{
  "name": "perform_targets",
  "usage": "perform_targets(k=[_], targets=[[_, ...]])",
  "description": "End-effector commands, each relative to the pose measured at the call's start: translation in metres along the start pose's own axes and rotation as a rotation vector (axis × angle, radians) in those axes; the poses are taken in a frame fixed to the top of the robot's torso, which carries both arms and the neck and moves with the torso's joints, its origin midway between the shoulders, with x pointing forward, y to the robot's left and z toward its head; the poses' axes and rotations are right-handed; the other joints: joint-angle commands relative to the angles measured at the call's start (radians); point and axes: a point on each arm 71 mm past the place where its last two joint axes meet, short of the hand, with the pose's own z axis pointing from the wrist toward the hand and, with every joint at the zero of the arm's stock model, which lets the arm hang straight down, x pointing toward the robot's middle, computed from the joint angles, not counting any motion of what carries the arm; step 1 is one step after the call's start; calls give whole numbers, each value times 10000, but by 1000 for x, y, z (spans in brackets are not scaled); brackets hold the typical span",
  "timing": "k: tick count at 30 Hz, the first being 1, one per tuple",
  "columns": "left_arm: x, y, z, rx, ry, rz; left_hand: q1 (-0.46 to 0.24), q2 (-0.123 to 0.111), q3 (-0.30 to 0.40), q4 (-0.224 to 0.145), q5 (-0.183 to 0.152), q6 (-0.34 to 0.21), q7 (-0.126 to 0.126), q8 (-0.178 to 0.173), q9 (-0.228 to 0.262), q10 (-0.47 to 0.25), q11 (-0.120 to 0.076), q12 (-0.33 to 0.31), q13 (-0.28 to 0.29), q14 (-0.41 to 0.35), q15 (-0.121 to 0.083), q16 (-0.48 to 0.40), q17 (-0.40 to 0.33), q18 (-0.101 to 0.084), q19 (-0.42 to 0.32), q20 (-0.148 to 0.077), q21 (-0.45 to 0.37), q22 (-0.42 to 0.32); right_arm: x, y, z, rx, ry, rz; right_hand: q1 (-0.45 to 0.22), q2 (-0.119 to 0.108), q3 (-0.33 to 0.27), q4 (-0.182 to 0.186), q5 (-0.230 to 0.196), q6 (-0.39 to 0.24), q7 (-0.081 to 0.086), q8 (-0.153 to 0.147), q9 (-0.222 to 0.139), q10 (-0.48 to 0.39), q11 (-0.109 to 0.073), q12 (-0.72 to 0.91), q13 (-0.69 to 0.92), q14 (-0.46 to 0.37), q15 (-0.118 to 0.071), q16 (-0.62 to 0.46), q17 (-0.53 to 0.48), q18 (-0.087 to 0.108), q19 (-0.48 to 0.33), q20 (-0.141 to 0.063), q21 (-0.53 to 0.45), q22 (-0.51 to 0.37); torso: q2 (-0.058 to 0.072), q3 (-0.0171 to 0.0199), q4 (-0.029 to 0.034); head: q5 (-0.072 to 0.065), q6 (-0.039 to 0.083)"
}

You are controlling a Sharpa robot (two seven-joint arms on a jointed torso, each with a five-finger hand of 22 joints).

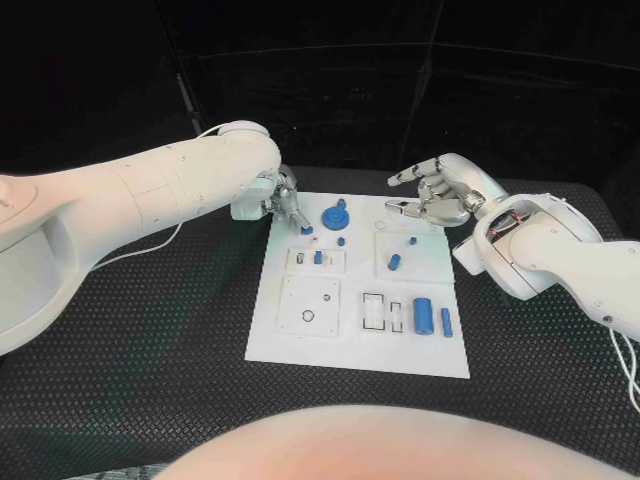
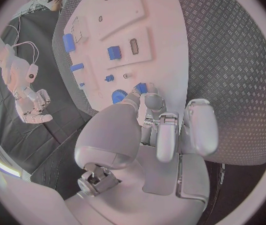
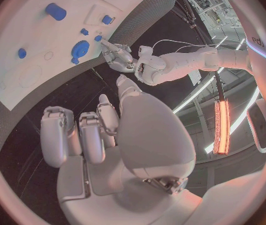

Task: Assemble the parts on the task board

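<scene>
The white task board (image 1: 352, 345) lies mid-table with several blue parts on it. At the board's far left corner my left hand (image 1: 277, 197) pinches a small blue part (image 1: 307, 230) between its fingertips, low against the board; the left wrist view shows that small blue part (image 2: 142, 88) at the fingertips (image 2: 150, 99). Just beside it lies a round blue disc (image 1: 336, 213). A large blue cylinder (image 1: 423, 316) lies near the right front. My right hand (image 1: 438, 192) hovers over the far right corner, fingers apart and holding nothing.
More blue parts sit mid-board: a short cylinder (image 1: 395, 263), a piece in a slot (image 1: 317, 257) and a thin pin (image 1: 446, 320). Black ribbed matting (image 1: 133, 330) surrounds the board. A white cable (image 1: 154, 243) trails off to the left.
</scene>
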Motion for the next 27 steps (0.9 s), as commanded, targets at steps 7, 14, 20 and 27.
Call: perform_targets(k=[7,14,20,27], targets=[[1,-4,0,129,-54,-27,-734,-209,-553,433,-10,87,0,-44,-112,102,19,83,23,1054,-6,31,2634,0,41,-12,38,45,0,1,0,-58,71,-2,-70,38,-44,14,63,-43,-6,-28,-14,-14,24,23,4,988,-17,-36,2466,89,3,-47,-38,331,2,2,11,-15,54],[2,-9,0,76,-218,282,-1053,-228,-1002,754,-313,280,-98,174,-101,313,-62,349,329,1054,-72,31,2634,-1,51,-60,49,86,0,1,0,-47,88,-2,-70,38,-44,14,63,-43,-6,-28,-14,-14,24,23,4,988,-17,-36,2466,89,3,-47,-38,331,5,7,0,-16,82],[1,-13,2,-44,-233,494,-1155,-202,-1194,890,-416,332,-141,298,-84,381,-98,455,444,1054,-104,31,2634,-5,60,-93,60,114,0,1,0,-37,93,-3,-70,38,-44,14,63,-43,-6,-28,-14,-14,24,23,4,988,-17,-36,2466,89,3,-47,-38,331,12,9,-7,-15,103],[0,-12,4,-244,-110,665,-1233,-160,-1335,953,-476,418,-190,451,-45,424,-138,527,521,1054,-136,31,2634,-11,71,-120,77,149,0,1,0,-19,105,-4,-69,44,-46,8,71,-46,-6,-26,-13,-20,25,22,-3,989,-17,-34,2469,90,3,-46,-40,328,12,3,-1,-26,96]])
